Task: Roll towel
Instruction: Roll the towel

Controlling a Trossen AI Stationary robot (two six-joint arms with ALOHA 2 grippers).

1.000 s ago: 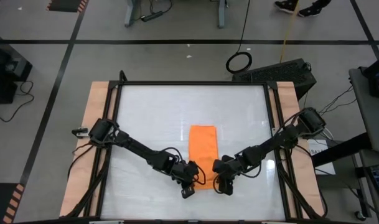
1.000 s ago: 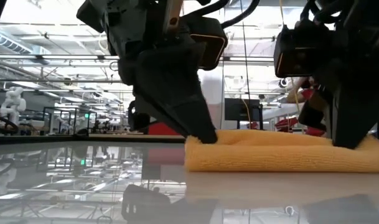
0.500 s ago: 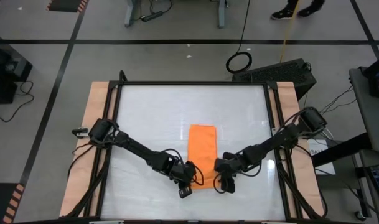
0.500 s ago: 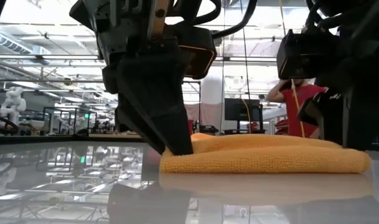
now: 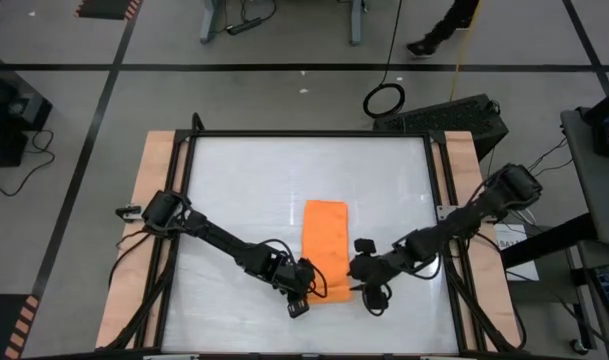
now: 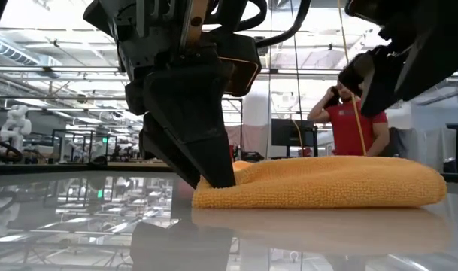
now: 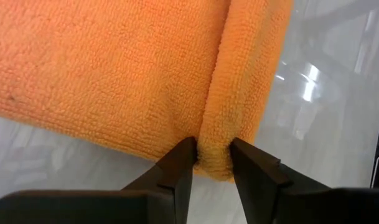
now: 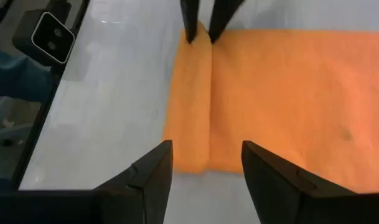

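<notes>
The orange towel (image 5: 325, 240) lies on the white table as a folded strip, long way near to far. Its near edge is turned over into a narrow roll (image 8: 192, 99). My left gripper (image 7: 213, 158) is at the roll's left end, part open around it; it also shows in the low view (image 6: 206, 162). My right gripper (image 8: 206, 149) hangs open above the table just right of the towel's near right corner, touching nothing; it is also in the high view (image 5: 364, 282). My left gripper has the left end of the towel's rolled near edge (image 7: 215, 146) between its two fingertips (image 7: 183, 158), one on each side of the roll. The fingers slant down from the table's left and lie along the roll. The roll rests on the table.
A dark frame (image 5: 189, 200) and wooden side boards (image 5: 149, 220) border the glossy table top, with bare surface to the left, right and far side of the towel. In the low view a person in red (image 6: 353, 124) stands in the room beyond.
My right gripper has opened, let go of the towel's near right end, and gone up. The freed end of the roll has settled on the table. My left gripper has shifted slightly left and stays at the roll's left end.
</notes>
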